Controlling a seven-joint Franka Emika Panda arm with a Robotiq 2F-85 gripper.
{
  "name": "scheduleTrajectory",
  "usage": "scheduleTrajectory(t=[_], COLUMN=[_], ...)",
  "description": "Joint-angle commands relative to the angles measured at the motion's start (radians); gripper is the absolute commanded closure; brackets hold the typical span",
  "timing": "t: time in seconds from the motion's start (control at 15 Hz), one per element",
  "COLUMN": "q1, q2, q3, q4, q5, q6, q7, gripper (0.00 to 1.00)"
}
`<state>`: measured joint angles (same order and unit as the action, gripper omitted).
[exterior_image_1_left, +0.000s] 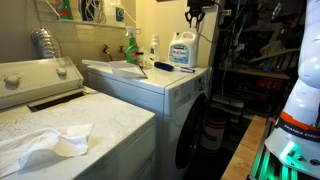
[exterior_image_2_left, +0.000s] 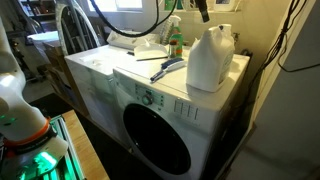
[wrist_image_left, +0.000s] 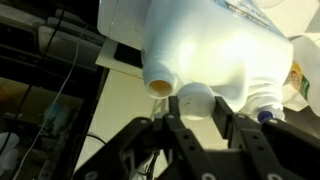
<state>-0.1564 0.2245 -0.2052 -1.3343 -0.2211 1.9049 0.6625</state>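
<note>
Two white machines stand side by side: a top-loader (exterior_image_1_left: 110, 120) and a front-loading washer (exterior_image_2_left: 215, 140), which bears a white detergent jug (exterior_image_2_left: 210, 60) upright on its top, near a corner. Above the jug, the jaws pinch a small white cap (wrist_image_left: 196, 99), just beside the jug's open, yellow-rimmed spout (wrist_image_left: 157, 85).

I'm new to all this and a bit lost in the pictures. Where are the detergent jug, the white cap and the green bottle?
detergent jug (exterior_image_2_left: 210, 62): exterior view, middle of its white body.
white cap (wrist_image_left: 195, 100): wrist view, middle of the cap's rounded surface.
green bottle (exterior_image_2_left: 175, 44): exterior view, its green body.
</note>
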Motion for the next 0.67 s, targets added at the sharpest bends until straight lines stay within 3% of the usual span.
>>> scheduleTrajectory(t=[0.0, 0.6], q1=[-0.024, -0.059], q2=[0.086, 0.139], q3=[-0.024, -0.017], q4=[0.134, 0.2], q5=[0.038, 0.07], q6=[-0.123, -0.198], q7=[-0.004, -0.022], gripper=[0.87, 0.87])
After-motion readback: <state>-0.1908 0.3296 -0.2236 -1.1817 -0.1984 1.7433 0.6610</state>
